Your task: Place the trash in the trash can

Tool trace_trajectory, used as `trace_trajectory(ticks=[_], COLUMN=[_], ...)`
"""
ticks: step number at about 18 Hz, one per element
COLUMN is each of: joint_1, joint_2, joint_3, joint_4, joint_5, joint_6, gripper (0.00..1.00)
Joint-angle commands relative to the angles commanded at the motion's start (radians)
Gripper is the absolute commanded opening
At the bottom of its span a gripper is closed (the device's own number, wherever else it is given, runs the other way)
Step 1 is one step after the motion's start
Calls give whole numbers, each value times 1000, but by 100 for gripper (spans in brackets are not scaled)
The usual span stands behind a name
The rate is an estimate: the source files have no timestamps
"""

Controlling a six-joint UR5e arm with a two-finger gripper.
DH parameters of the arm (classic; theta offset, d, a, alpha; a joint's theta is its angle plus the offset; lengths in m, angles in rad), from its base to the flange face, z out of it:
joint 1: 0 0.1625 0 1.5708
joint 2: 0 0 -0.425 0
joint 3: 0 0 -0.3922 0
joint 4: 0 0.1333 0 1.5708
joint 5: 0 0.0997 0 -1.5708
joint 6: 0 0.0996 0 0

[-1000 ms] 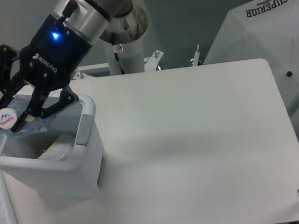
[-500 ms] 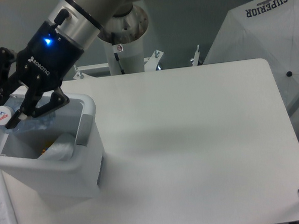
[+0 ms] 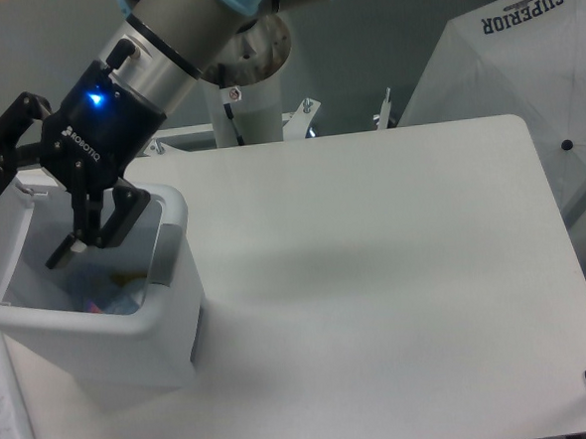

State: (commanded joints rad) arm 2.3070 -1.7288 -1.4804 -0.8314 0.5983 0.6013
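- The trash can (image 3: 170,317) is cut off by the left edge; its lid barely shows
- Its contents are a bluish blur, no piece identifiable
- The arm runs off the top

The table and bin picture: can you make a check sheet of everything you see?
Surface: white table, bare where visible.
Job's things: white trash can at the left, lid up; bluish plastic lies inside. No trash on the table.
Clutter: paper sheet at the left edge.
Grippers: gripper open, empty, above the bin.
Cables: nothing seen.
Surroundings: white cover printed SUPERIOR, robot post behind.
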Motion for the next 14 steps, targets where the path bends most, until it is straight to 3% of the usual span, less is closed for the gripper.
trace_trajectory(ticks=[7, 11, 14], joint_1=[132, 210, 223], joint_2=[-9, -31, -40], joint_3=[84, 85, 84], joint_4=[-3, -15, -32], joint_5=[2, 24, 101], joint_6=[-9, -6, 0], gripper=[100, 100, 100])
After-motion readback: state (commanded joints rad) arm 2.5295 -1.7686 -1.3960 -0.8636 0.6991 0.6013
